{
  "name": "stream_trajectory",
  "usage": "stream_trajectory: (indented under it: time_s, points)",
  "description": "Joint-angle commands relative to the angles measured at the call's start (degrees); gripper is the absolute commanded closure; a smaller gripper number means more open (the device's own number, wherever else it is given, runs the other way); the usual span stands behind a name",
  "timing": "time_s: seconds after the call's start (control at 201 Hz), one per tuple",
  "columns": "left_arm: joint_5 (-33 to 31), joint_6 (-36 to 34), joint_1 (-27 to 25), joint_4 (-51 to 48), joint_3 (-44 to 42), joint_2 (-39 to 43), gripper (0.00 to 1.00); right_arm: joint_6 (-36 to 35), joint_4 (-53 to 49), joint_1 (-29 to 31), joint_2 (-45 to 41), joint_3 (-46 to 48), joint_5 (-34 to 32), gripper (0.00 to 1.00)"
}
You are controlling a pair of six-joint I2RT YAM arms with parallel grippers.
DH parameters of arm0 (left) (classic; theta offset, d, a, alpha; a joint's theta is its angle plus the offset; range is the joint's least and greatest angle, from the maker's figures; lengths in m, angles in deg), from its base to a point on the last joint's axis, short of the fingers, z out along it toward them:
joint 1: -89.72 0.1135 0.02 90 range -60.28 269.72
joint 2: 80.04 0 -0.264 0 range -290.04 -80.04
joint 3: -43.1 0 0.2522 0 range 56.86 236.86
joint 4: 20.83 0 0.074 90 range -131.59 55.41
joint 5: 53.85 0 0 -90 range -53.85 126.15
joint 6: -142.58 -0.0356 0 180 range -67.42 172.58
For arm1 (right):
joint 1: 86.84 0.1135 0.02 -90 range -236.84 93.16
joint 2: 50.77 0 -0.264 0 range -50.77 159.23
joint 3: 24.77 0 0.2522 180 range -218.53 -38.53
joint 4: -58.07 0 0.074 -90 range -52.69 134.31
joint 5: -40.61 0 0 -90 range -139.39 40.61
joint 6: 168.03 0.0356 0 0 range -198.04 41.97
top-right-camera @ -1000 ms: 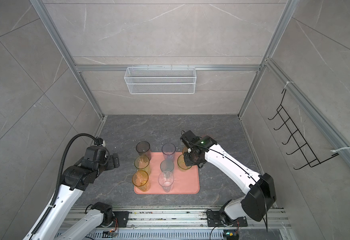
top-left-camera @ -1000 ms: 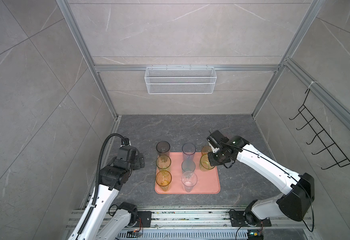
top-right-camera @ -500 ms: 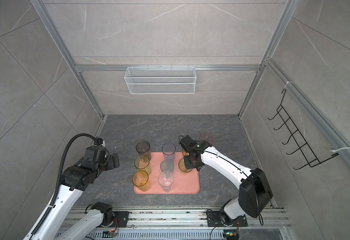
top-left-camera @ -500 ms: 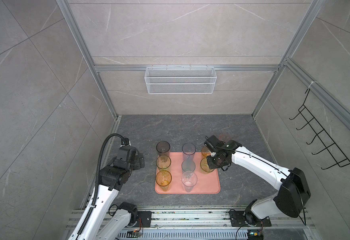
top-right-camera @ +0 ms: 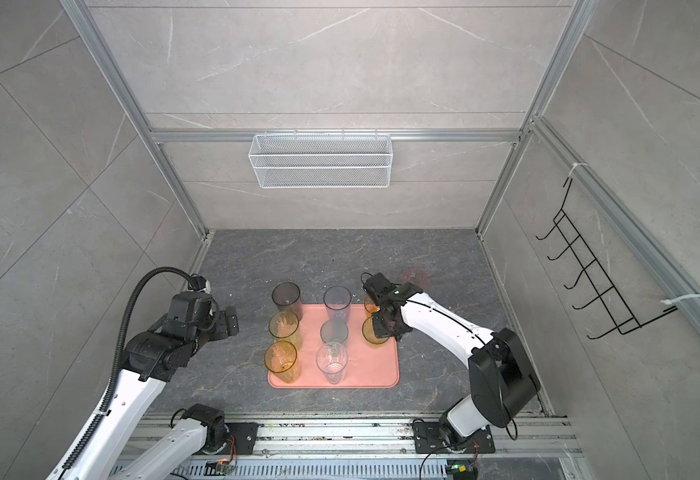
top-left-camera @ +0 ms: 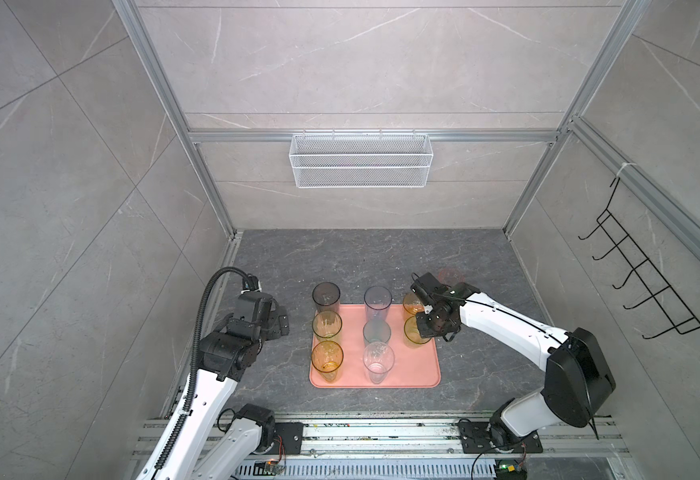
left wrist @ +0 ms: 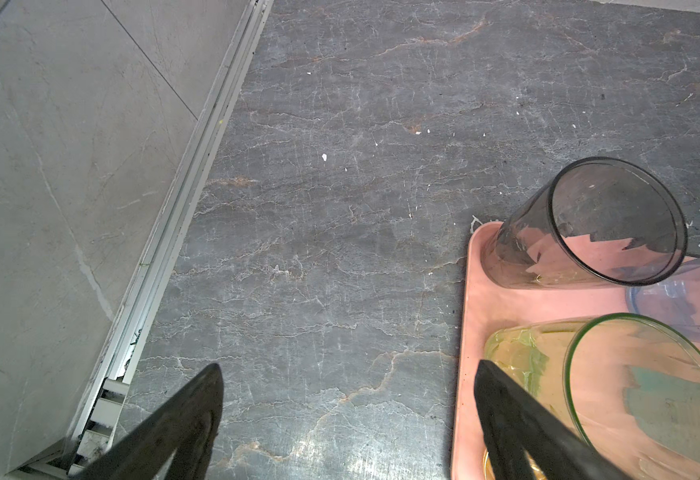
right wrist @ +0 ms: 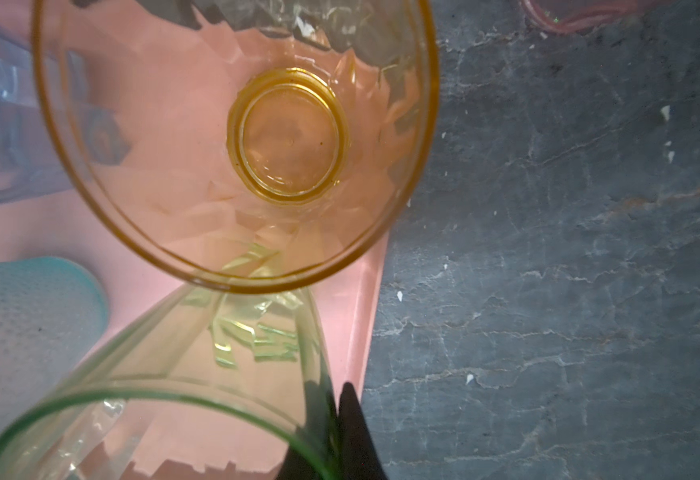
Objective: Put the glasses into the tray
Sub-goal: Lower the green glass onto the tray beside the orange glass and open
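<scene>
The salmon-pink tray (top-left-camera: 417, 371) (top-right-camera: 375, 372) lies on the dark floor with several glasses standing in it. My right gripper (top-left-camera: 424, 329) (right wrist: 338, 395) is shut on the wall of a yellow-green glass (top-left-camera: 414, 332) (right wrist: 153, 361) at the tray's right edge, one finger inside the rim and one outside. An amber glass (top-left-camera: 412, 302) (right wrist: 290, 137) stands just behind it. A pink glass (top-left-camera: 451, 275) (right wrist: 568, 16) stands on the floor behind the right arm. My left gripper (top-left-camera: 279, 326) (left wrist: 348, 365) hangs open and empty left of the tray, beside a smoky grey glass (left wrist: 589, 224).
A white wire basket (top-left-camera: 361, 166) hangs on the back wall and a black hook rack (top-left-camera: 639, 282) on the right wall. An aluminium rail (left wrist: 182, 216) runs along the left wall's foot. Bare floor lies behind the tray and to both its sides.
The right arm has folded in, its elbow swinging left and a little farther back, and the held yellow-green glass has sunk slightly at the tray's right edge. The left arm has stayed still.
</scene>
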Motion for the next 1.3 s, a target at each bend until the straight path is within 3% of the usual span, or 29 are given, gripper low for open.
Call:
stream_trajectory:
  time_s: [0.0,0.852,1.295]
  points:
    - [0.19,-0.38,0.45,0.82,-0.21,0.05,0.05,-0.07,1.37,-0.61,0.94,0.83,-1.00,1.00]
    - [0.07,-0.45,0.45,0.76,-0.22,-0.29,0.05,0.98,-0.17,-2.78,3.43,0.36,0.63,1.00]
    - [0.00,-0.36,0.43,0.64,-0.17,-0.21,0.05,1.25,-2.76,-2.78,1.36,-2.29,0.59,0.72]
